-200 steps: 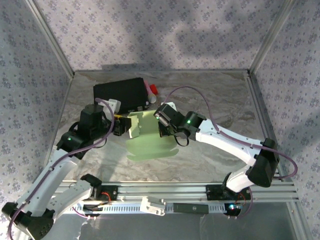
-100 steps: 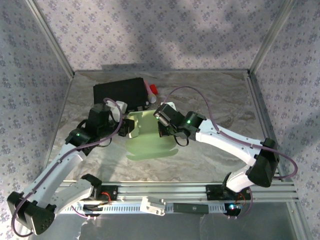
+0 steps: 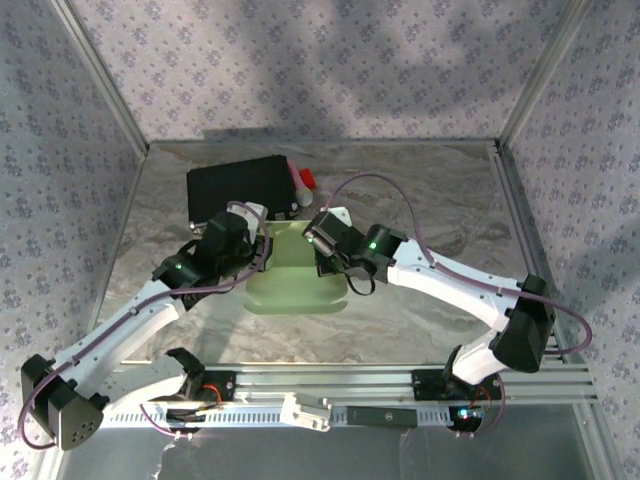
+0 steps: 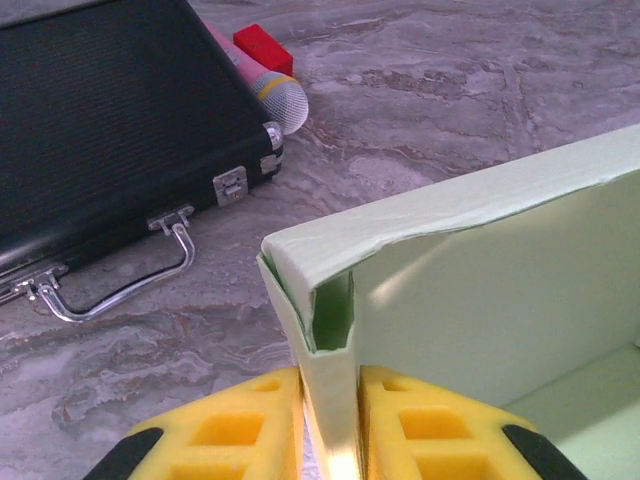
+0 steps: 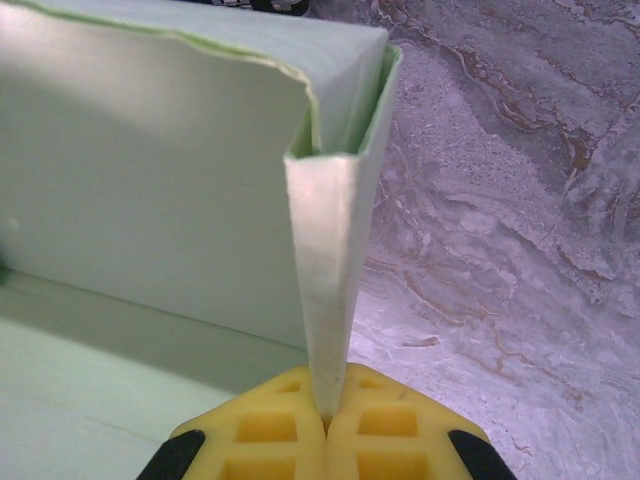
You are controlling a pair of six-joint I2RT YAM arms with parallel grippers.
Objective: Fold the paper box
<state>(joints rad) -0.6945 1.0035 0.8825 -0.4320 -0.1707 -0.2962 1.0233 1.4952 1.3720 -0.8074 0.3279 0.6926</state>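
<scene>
At centre frame of the top view the box (image 3: 295, 290) is held above the desk (image 3: 400, 330), floor flat and far wall raised; the left jaws pinch the wall's left corner between yellow pads (image 4: 250, 430); the right jaws are clamped on the folded right corner, their pads (image 5: 270, 425) meeting on the card; beyond, at upper left, lies a black case (image 3: 240, 185); a red block (image 3: 306, 178) sits just beside its right end.
</scene>
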